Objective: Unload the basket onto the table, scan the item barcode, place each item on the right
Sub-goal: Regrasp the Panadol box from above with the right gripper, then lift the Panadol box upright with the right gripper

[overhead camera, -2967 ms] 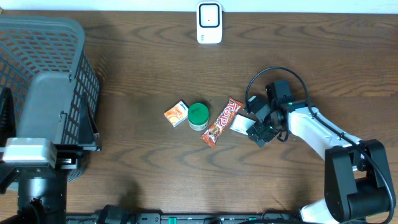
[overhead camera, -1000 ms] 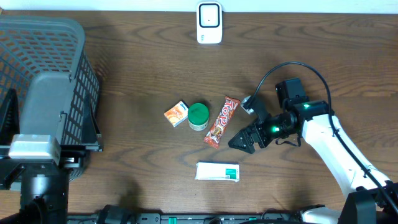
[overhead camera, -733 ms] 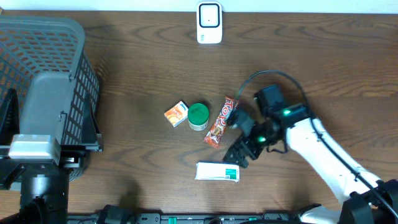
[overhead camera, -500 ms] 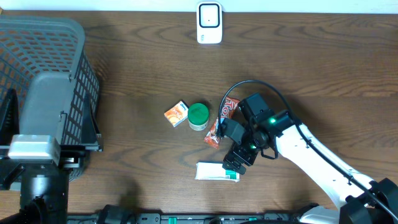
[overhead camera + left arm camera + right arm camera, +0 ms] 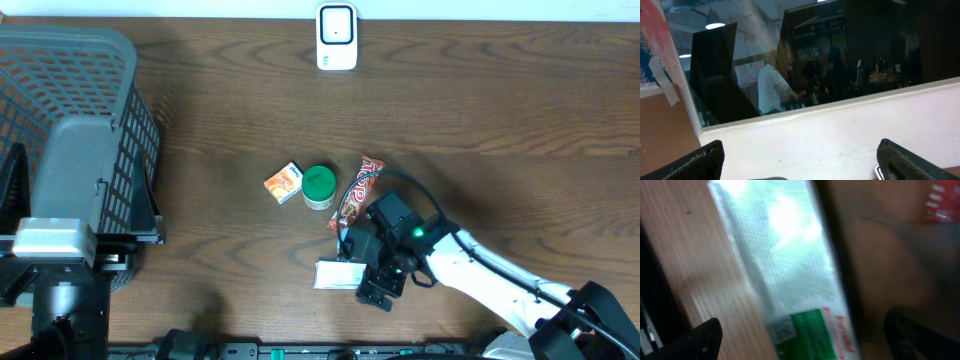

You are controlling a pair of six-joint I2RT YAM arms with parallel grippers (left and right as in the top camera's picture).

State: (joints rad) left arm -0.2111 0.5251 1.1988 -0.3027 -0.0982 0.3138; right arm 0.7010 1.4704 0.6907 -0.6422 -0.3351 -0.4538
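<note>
Overhead: my right gripper [image 5: 366, 270] has swung in from right, now over white-and-green flat carton [image 5: 335, 274]; fingers spread, nothing pinched. Judgement: grasp imminent, scan not yet begun.

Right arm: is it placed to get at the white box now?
Probably yes. The right gripper hangs open right over the white box, and in the wrist view the box lies between its fingers. Nothing lies on the box; the candy bar is near, off to one side.
</note>
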